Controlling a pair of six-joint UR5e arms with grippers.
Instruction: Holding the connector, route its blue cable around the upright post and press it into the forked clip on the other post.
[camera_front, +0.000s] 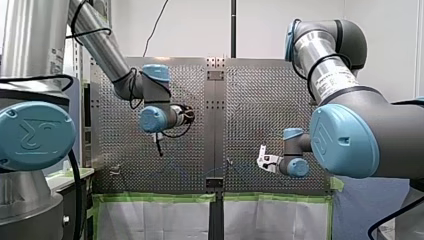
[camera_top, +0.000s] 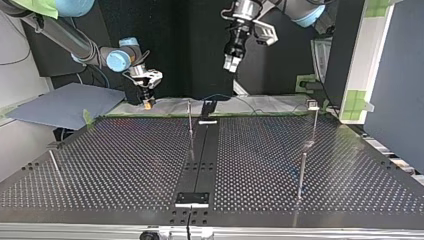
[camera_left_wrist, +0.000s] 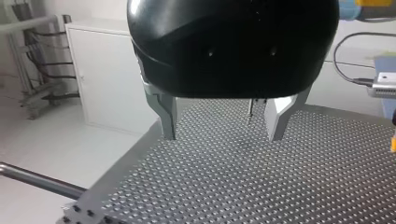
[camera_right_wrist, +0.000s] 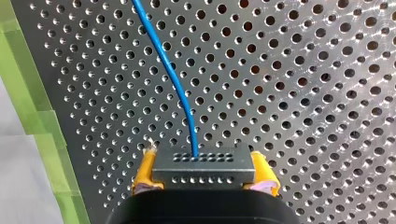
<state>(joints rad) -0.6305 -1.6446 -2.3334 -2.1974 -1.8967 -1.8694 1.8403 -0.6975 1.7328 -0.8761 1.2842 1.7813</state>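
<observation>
My right gripper (camera_right_wrist: 204, 179) is shut on a grey connector block (camera_right_wrist: 203, 165), with its yellow pads (camera_right_wrist: 144, 172) on either side. The blue cable (camera_right_wrist: 173, 79) leaves the block and runs ahead over the perforated plate. In the top view my right gripper (camera_top: 147, 103) sits low at the table's far edge, at the left. A thin upright post (camera_top: 190, 117) stands near the middle. A post with a clip head (camera_top: 313, 104) stands at the right. My left gripper (camera_top: 230, 63) hangs high above the far edge. Its metal fingers (camera_left_wrist: 168, 116) stand open with nothing between them.
A black rail (camera_top: 200, 150) runs down the table's middle. Two more thin posts (camera_top: 301, 175) (camera_top: 55, 165) stand nearer the camera in the top view. Green tape (camera_right_wrist: 28, 93) marks the plate's edge beside my right gripper. A grey sheet (camera_top: 65, 105) lies off the table at the top view's left.
</observation>
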